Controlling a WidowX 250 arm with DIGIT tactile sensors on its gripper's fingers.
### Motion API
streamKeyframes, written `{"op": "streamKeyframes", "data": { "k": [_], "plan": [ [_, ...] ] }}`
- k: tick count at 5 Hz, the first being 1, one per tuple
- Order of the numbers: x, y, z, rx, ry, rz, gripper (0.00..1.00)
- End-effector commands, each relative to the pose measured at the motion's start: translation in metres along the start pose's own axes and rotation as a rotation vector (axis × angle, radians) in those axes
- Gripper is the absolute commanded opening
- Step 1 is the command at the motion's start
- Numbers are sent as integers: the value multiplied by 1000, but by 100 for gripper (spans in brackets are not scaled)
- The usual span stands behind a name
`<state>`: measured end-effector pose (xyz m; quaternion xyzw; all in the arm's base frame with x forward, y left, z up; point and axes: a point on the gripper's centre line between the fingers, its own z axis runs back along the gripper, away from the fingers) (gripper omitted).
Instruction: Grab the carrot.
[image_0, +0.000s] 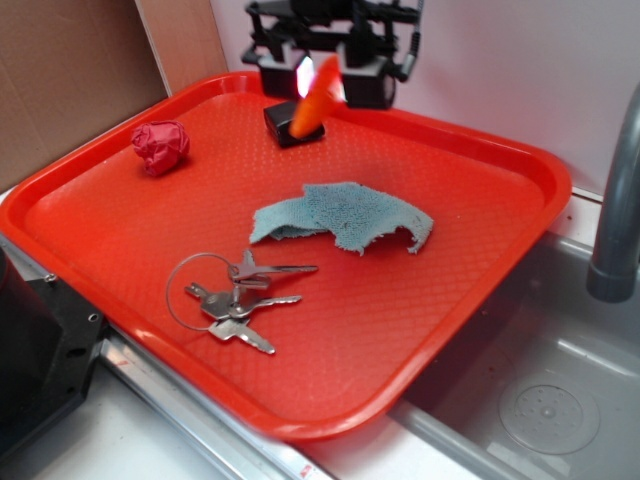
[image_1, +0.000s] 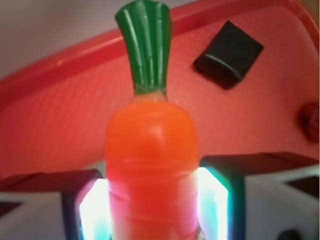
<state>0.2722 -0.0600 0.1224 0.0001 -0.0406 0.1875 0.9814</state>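
The orange toy carrot (image_1: 152, 165) with its green stem (image_1: 147, 47) fills the middle of the wrist view, clamped between my two glowing pads (image_1: 212, 205). In the exterior view the carrot (image_0: 318, 95) hangs from my gripper (image_0: 325, 75) above the far part of the red tray (image_0: 470, 300), over a small black block (image_0: 290, 125). My gripper is shut on the carrot, which is lifted off the tray.
On the tray lie a crumpled red paper ball (image_0: 160, 146) at the far left, a blue-grey cloth (image_0: 345, 216) in the middle and a key ring with keys (image_0: 232, 298) nearer the front. A grey sink basin (image_0: 545, 400) and faucet (image_0: 615, 210) are to the right.
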Motion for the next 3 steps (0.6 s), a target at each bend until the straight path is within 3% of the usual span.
{"op": "streamKeyframes", "data": {
  "k": [1,2,3],
  "plan": [
    [-29,25,51,19,-56,-119,0],
    [-40,27,60,-42,-45,-190,0],
    [-35,28,60,-40,-20,-165,0]
  ]
}}
